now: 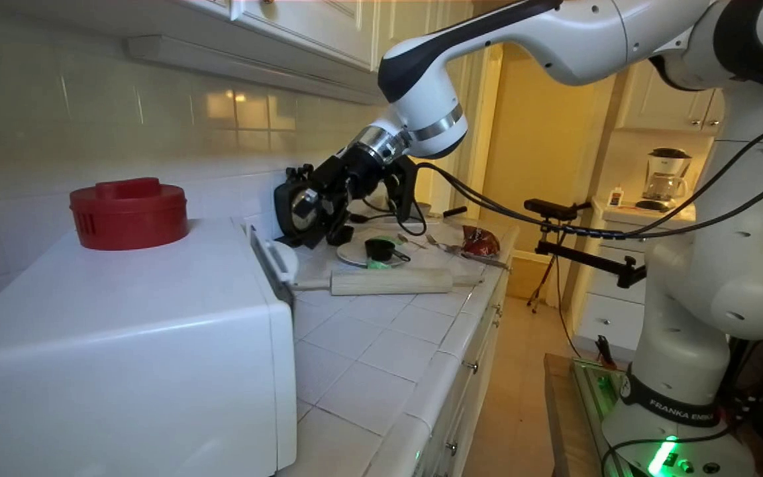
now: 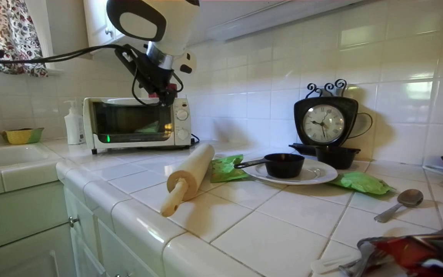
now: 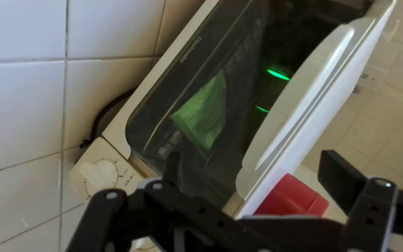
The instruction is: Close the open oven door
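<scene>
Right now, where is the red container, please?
In an exterior view, the red container stands at the left, on top of the white oven, near the tiled wall.

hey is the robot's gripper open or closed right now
The gripper is open: in the wrist view, its fingers stand well apart, with nothing gripped between them.

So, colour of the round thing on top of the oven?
Red. The round thing shows best in an exterior view, atop the white oven.
</scene>
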